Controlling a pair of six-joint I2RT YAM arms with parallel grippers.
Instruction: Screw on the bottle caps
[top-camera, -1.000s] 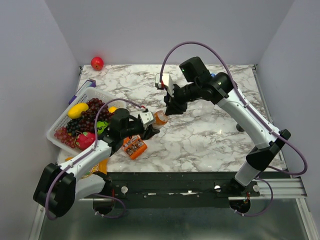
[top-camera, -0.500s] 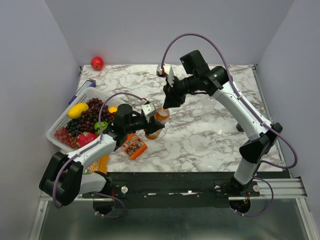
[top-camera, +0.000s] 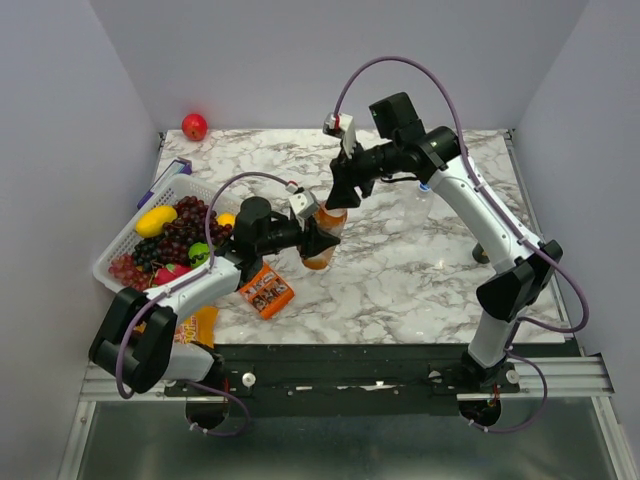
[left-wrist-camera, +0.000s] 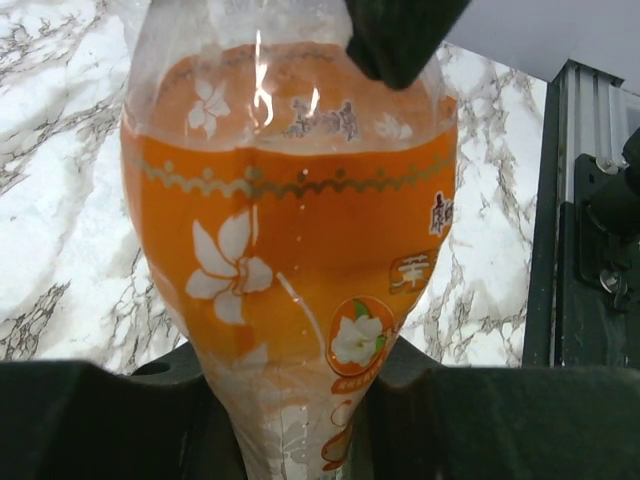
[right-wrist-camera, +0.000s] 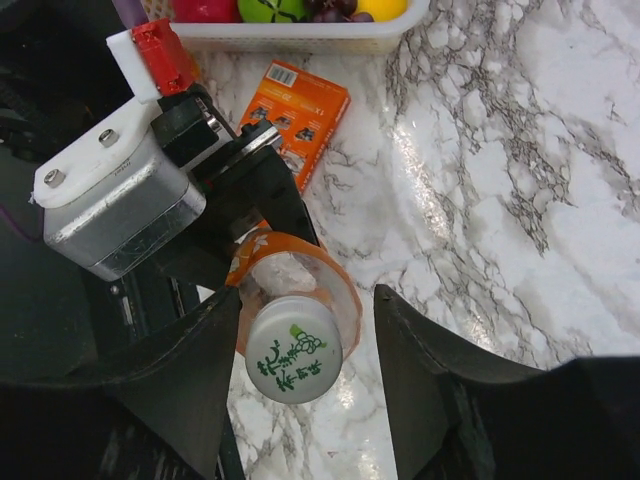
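While the left gripper is clamped on the lower body of the orange bottle, the right gripper hangs over the bottle's top with its jaws apart. This pair sits near the middle of the table, a little toward the left edge.

In the right wrist view the whitish cap, printed in green, sits on the bottle's neck between the two dark fingers. The finger on that side of the view lies right at the cap's rim. The other stands clear of it, with marble showing in the gap. How far the cap is threaded on cannot be told.

The bottle leans slightly, its top toward the far right. Whether its base touches the table cannot be told. The left wrist view shows the orange label with white flowers filling most of the frame, the liquid level high under the shoulder, and one right finger's tip against the upper part.

A white basket of fruit lies along the left edge. An orange box lies flat just beside the left arm, close to the near edge. A red fruit sits at the far left corner.
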